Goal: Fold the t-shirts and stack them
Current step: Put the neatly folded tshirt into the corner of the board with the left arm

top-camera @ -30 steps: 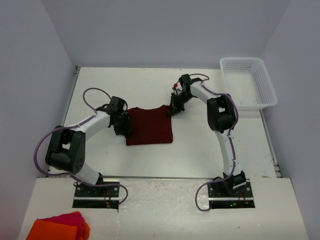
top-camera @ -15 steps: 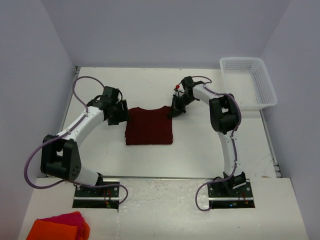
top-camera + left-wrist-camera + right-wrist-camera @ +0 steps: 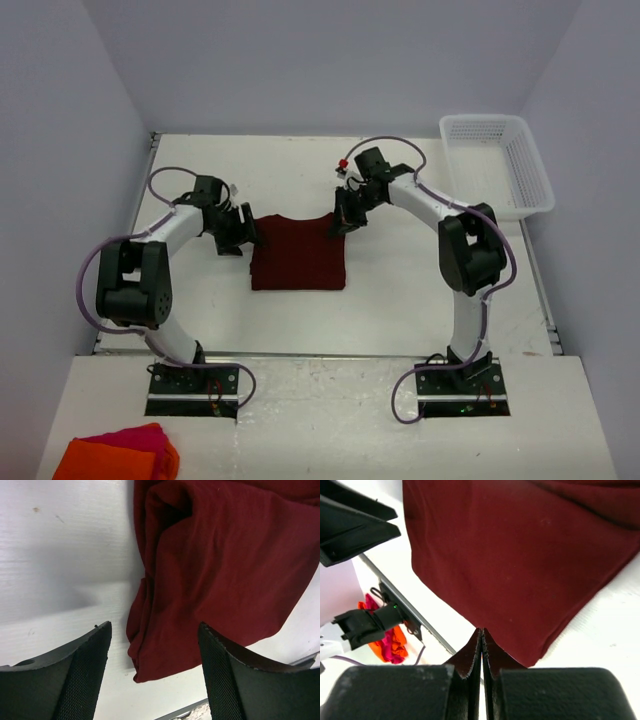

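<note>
One dark maroon t-shirt (image 3: 298,255) lies folded flat in the middle of the table. My left gripper (image 3: 240,236) is open, low at the shirt's far left corner. In the left wrist view the bunched left edge of the shirt (image 3: 210,570) lies between and beyond the spread fingers of the left gripper (image 3: 154,630). My right gripper (image 3: 340,222) is shut at the shirt's far right corner. In the right wrist view the closed tips of the right gripper (image 3: 482,630) point over the flat shirt (image 3: 510,555), with no cloth seen pinched between them.
A white plastic basket (image 3: 480,121) stands at the table's back right. Bright orange and pink cloths (image 3: 120,455) lie on the near ledge at front left, also in the right wrist view (image 3: 390,647). The arm bases are bolted at the near edge.
My left gripper has moved from the shirt's left edge toward its far left corner, and that arm's elbow swung. My right gripper stayed at the far right corner while its elbow shifted right.
</note>
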{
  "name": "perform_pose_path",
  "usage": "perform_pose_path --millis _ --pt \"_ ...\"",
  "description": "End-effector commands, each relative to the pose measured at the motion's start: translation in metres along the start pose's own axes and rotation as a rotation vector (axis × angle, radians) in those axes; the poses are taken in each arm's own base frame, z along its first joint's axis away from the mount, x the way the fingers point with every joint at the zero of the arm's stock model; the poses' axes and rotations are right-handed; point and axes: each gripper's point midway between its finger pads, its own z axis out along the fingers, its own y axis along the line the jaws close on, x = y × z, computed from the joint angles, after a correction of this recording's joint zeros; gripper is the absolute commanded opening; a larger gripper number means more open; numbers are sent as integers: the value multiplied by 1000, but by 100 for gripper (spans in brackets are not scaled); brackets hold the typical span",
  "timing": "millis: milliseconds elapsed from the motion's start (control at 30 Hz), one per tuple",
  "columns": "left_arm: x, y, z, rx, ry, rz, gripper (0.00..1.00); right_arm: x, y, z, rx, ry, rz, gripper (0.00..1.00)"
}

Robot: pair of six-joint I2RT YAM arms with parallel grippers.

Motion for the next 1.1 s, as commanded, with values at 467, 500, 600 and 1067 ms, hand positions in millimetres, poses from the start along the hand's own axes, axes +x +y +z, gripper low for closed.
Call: perform_pose_path --millis 467,500,600,1067 --pt "6 17 31 34 67 34 73 53 -44 48 125 109 106 0" --pt "6 18 32 37 73 32 73 54 -46 49 125 114 108 0" --pt "3 20 33 60 73 19 73 55 -47 50 130 115 114 0" --pt "13 18 40 148 106 -10 68 55 -45 54 107 123 125 0"
